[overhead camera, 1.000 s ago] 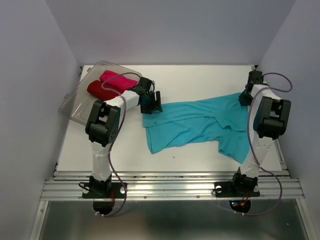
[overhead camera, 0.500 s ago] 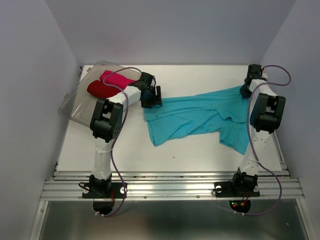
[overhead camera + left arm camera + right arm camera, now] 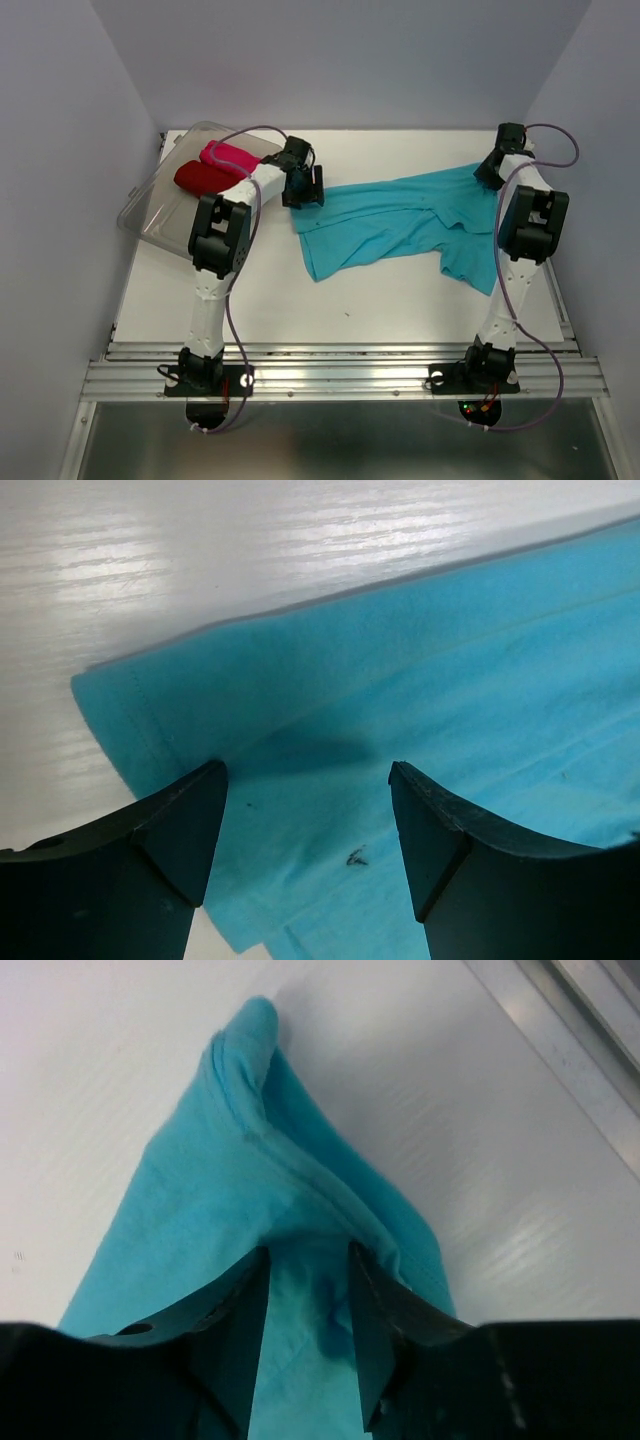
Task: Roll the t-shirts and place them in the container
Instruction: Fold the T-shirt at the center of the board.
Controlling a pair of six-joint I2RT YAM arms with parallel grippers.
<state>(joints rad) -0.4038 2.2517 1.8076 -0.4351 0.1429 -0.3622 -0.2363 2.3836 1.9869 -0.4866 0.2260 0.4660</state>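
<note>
The turquoise-blue t-shirt [image 3: 400, 225] lies spread and creased across the table, stretched between both arms. My left gripper [image 3: 302, 190] hovers over its left corner, jaws wide apart, with flat cloth [image 3: 450, 680] and nothing else showing between them [image 3: 305, 770]. My right gripper [image 3: 487, 172] is at the shirt's far right corner. Its jaws [image 3: 308, 1252] stand partly apart, and a bunched ridge of cloth [image 3: 230, 1160] runs through the gap and beyond the tips. The dark red t-shirt [image 3: 200, 178] and the bright pink t-shirt [image 3: 235, 158] lie rolled in the tub.
A clear plastic tub [image 3: 150, 210] sits tilted at the far left of the table, just behind my left arm. A metal rail [image 3: 580, 1040] runs along the table's right edge near my right gripper. White walls enclose the back and sides.
Both grippers have moved toward the back of the table, and the turquoise shirt has been dragged that way. My right jaws have widened around the cloth. The left jaws kept their width.
</note>
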